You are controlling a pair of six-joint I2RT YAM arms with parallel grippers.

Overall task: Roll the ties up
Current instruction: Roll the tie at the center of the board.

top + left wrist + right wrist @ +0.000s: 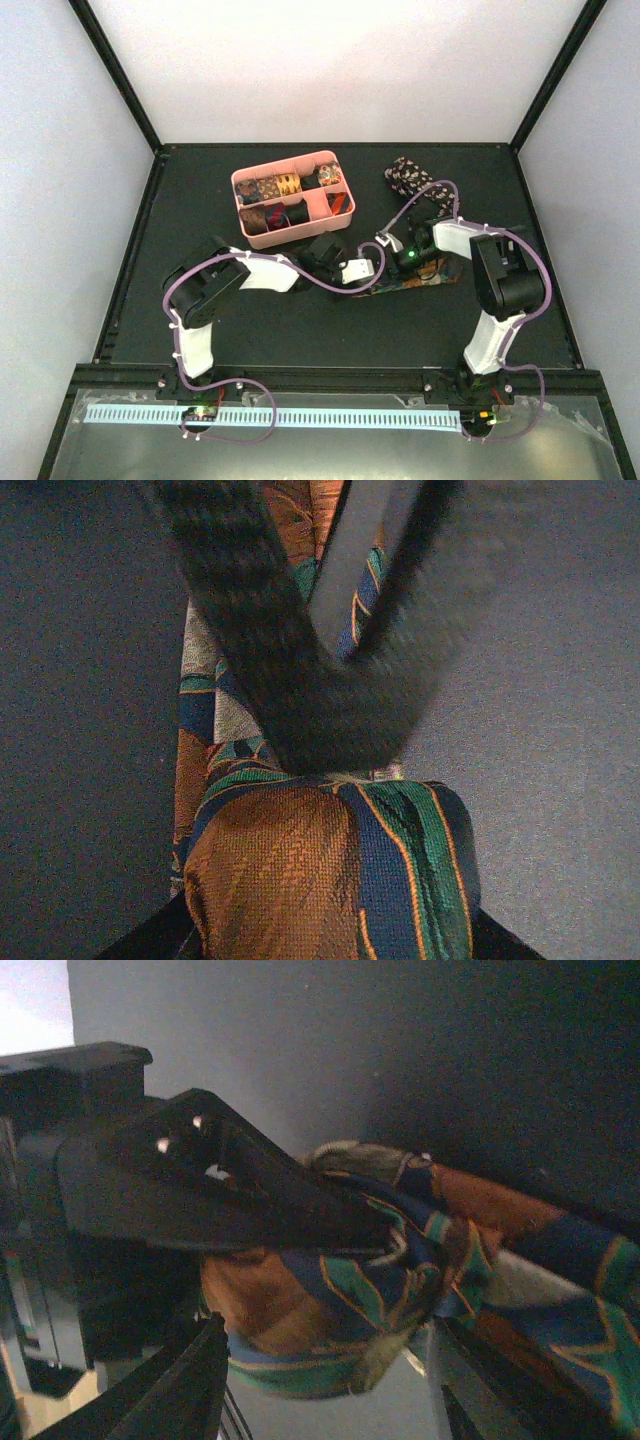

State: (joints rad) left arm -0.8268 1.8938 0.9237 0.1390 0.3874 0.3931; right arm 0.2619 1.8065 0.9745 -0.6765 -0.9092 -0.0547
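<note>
The black table [250,320] filled the top view. At 11 o'clock from its centre sat the pink divided tray [285,162], its compartments holding rolled ties [290,185]. At 1 o'clock a speckled black tie [408,178] lay loose, close beside the right arm. Just off centre toward 3 o'clock lay the orange, blue and green patterned tie [330,870]. Its near end was wound into a fat roll and its tail ran flat toward 12 o'clock in the left wrist view. The left gripper [325,942] pinched that roll between its fingers. The right gripper [325,1385] had its fingers spread, with bunched fabric between them.
</note>
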